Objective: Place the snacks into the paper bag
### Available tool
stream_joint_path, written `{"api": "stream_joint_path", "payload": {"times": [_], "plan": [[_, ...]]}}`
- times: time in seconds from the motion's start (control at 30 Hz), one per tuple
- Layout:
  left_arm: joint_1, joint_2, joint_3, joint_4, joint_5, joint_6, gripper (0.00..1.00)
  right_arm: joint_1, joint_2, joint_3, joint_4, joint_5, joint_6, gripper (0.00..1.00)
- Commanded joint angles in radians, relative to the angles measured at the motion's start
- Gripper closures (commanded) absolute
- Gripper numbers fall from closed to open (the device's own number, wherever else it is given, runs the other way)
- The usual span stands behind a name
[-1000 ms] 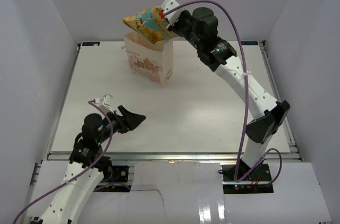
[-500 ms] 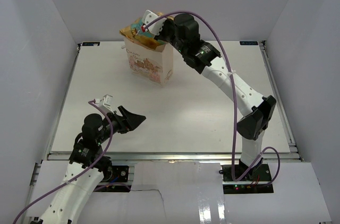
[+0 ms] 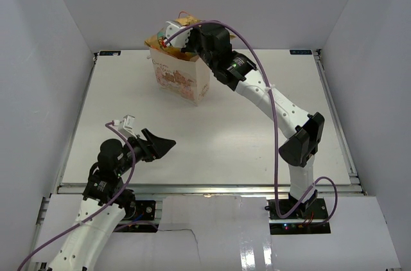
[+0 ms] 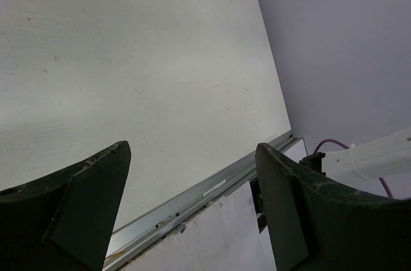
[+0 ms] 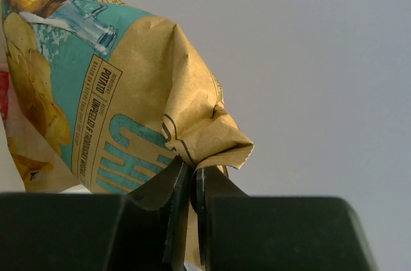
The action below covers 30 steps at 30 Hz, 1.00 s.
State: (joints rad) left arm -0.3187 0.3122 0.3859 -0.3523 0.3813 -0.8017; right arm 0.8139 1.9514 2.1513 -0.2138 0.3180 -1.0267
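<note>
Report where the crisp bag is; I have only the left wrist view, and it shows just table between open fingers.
Observer: The right gripper is shut on a crimped corner of the yellow-and-teal crisp bag.
Operator: Give its position against the paper bag.
Observer: In the top view, it sits at the mouth of the upright paper bag, partly above the rim, at the far side of the table.
Operator: Place my left gripper.
Observer: The left gripper is near the front left edge, well apart from the paper bag.
</note>
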Motion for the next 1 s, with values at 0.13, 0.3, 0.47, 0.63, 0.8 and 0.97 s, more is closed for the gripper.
{"api": "stream_joint_path", "payload": {"times": [0.13, 0.3, 0.47, 0.63, 0.8, 0.97], "plan": [[-0.005, 0.021, 0.037, -0.005, -0.013, 0.016, 0.11, 0.014, -0.037, 0.041, 0.149, 0.058, -0.131, 0.91], [-0.005, 0.060, 0.096, -0.005, -0.045, 0.035, 0.11, 0.024, -0.017, 0.019, 0.156, 0.078, -0.194, 0.91], [-0.005, 0.085, 0.149, -0.013, -0.061, 0.062, 0.11, 0.027, 0.024, 0.025, 0.165, 0.101, -0.246, 0.90], [-0.005, 0.079, 0.159, -0.031, -0.071, 0.067, 0.11, 0.027, 0.046, 0.030, 0.154, 0.112, -0.263, 0.90], [-0.005, 0.067, 0.179, -0.050, -0.122, 0.070, 0.11, 0.027, 0.060, 0.033, 0.159, 0.118, -0.299, 0.90], [-0.005, 0.103, 0.251, -0.062, -0.191, 0.113, 0.07, 0.028, 0.069, 0.030, 0.183, 0.133, -0.341, 0.89]]}}
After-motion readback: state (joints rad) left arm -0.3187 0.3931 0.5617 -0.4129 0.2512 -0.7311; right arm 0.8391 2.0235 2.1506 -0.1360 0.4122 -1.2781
